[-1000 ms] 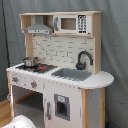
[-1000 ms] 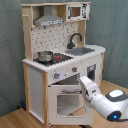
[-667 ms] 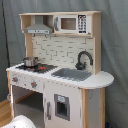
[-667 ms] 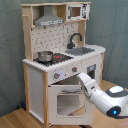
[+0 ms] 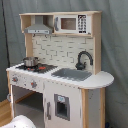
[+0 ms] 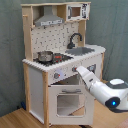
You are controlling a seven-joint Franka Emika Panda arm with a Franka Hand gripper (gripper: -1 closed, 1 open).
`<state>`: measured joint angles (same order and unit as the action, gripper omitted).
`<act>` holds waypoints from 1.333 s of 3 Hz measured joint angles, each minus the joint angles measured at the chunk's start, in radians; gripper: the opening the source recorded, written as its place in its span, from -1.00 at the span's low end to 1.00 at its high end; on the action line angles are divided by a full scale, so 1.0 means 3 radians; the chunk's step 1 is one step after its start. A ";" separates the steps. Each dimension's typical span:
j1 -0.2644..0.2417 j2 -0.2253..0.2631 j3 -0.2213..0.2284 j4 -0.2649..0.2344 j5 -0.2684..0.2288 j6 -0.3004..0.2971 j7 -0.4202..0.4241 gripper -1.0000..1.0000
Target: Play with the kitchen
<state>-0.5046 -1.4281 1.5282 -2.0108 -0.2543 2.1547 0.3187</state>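
The kitchen (image 5: pixel 60 55) (image 6: pixel 60 55) is a white and light-wood toy set, seen in both exterior views. It has a range hood (image 6: pixel 47 21), a microwave (image 5: pixel 75 23), a black faucet (image 5: pixel 84 60), a grey sink (image 5: pixel 72 75) and a stovetop (image 5: pixel 36 67) with a small metal pot (image 6: pixel 45 56) on it. In the second exterior view the white arm (image 6: pixel 107 92) reaches in from the lower right. My gripper (image 6: pixel 78 70) is at the knob panel, beside a knob (image 6: pixel 56 76) and above the oven door (image 6: pixel 67 102). In the first exterior view only a white part of the arm (image 5: pixel 17 122) shows at the bottom left.
A grey curtain (image 6: pixel 115 30) hangs behind the kitchen. The floor (image 6: pixel 20 120) is light wood. A rounded counter end (image 5: pixel 102 79) sticks out beside the sink.
The arm has risen and stretched toward the kitchen's front. My gripper went from the oven door's level up to the knob panel.
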 joint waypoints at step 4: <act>0.0024 0.0206 -0.0575 -0.0004 0.0106 -0.0354 -0.1309 1.00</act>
<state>-0.4973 -1.3663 1.3557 -2.0121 -0.2225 2.0484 -0.0740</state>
